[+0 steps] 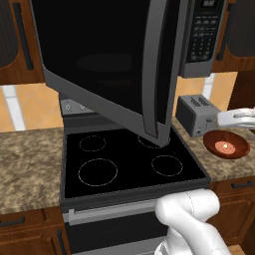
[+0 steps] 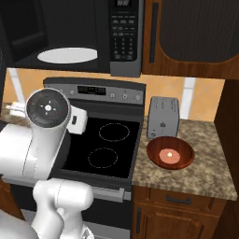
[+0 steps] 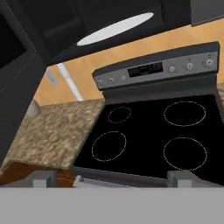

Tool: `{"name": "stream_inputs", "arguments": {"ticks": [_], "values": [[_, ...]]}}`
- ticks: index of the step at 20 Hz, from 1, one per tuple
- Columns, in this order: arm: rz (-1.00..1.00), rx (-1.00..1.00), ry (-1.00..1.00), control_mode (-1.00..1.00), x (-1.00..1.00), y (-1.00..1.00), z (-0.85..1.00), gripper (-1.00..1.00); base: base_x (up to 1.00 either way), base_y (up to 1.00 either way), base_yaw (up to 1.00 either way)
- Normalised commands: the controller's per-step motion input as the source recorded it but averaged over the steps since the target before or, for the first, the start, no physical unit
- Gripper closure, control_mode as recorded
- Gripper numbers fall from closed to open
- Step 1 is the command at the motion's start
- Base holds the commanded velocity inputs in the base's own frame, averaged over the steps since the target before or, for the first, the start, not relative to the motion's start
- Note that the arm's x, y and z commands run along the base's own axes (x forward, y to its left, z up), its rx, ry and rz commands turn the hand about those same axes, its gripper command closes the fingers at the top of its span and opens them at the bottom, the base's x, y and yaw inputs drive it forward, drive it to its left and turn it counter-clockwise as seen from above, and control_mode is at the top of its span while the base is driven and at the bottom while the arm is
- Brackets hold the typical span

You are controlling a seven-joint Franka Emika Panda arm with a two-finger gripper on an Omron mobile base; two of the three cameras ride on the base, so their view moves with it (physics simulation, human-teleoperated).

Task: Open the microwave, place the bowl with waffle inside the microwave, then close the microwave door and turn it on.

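Jaws (image 3: 112, 178) stand fully apart with nothing between them, looking down over the stove (image 3: 166, 131), which fits an arm that is free of the door and has yet to go for the bowl. Above the stove hangs one microwave (image 2: 70, 37), its single microwave door (image 1: 104, 64) swung wide out over the burners, so the black cavity and the one white turntable (image 2: 67, 55) lie exposed and ready to receive the load. To the right of the stove, on the granite worktop (image 2: 205, 172), sits one reddish-brown bowl (image 2: 170, 153) with one small pale waffle (image 2: 169, 155) at its centre, just in front of the single grey toaster (image 2: 163, 116); bowl and toaster look close, perhaps touching. Four burner rings mark the stove top.
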Motion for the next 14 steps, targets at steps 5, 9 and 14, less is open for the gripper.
{"name": "stream_inputs", "arguments": {"ticks": [5,9,14], "values": [[0.45,0.09,-0.36,-1.0,0.38,0.27,-0.05,-1.0,0.0,0.0,0.0],[0.54,0.25,-0.08,-1.0,0.59,0.12,0.47,-1.0,0.0,0.0,0.0],[0.57,0.1,0.05,-1.0,0.52,0.53,0.29,-1.0,0.0,0.0,0.0]]}}
